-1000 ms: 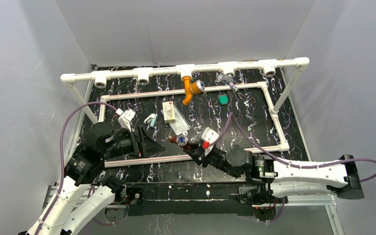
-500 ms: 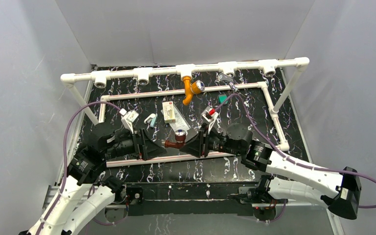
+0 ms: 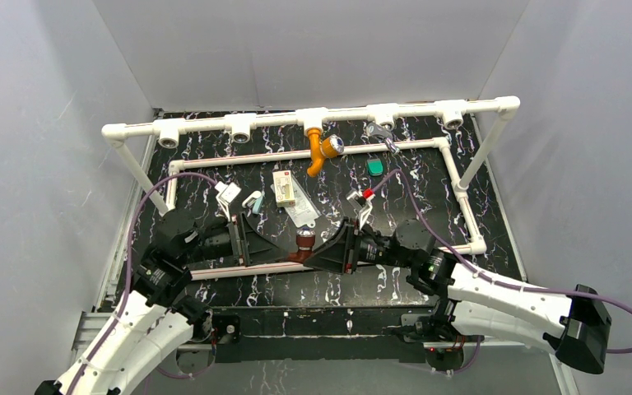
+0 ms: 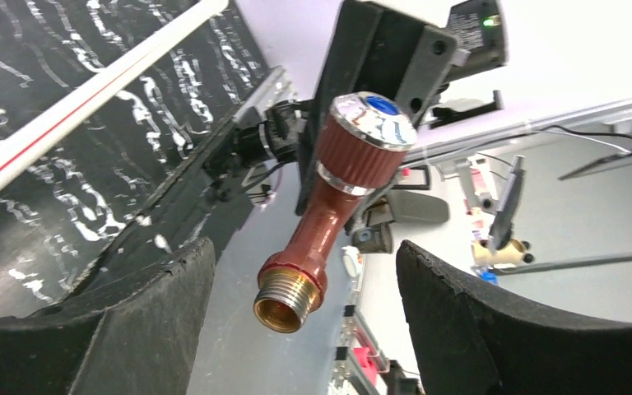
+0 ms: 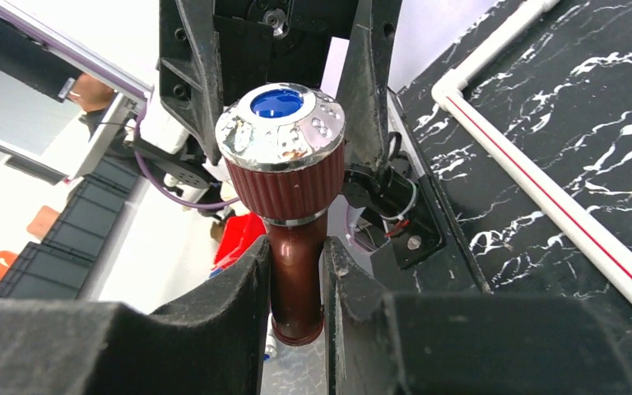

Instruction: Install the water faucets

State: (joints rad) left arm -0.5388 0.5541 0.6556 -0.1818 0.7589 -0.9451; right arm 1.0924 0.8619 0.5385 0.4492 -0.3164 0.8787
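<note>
Right gripper (image 3: 316,251) is clamping the reddish-brown faucet (image 5: 285,160), pointing left; left gripper (image 4: 302,247) is facing it, spread wide.

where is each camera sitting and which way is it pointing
Top external: fixed above and behind the arm bases, looking down on the black table, white pipe frame and orange faucet; both arms show, left gripper and right gripper tip to tip.
Left wrist: on the left arm, looking along its open fingers at the reddish-brown faucet, threaded end nearest.
Right wrist: on the right arm, looking past its fingers, shut on that faucet's stem, toward the left gripper.
Shared: both wrist views face each other across one faucet.
</note>
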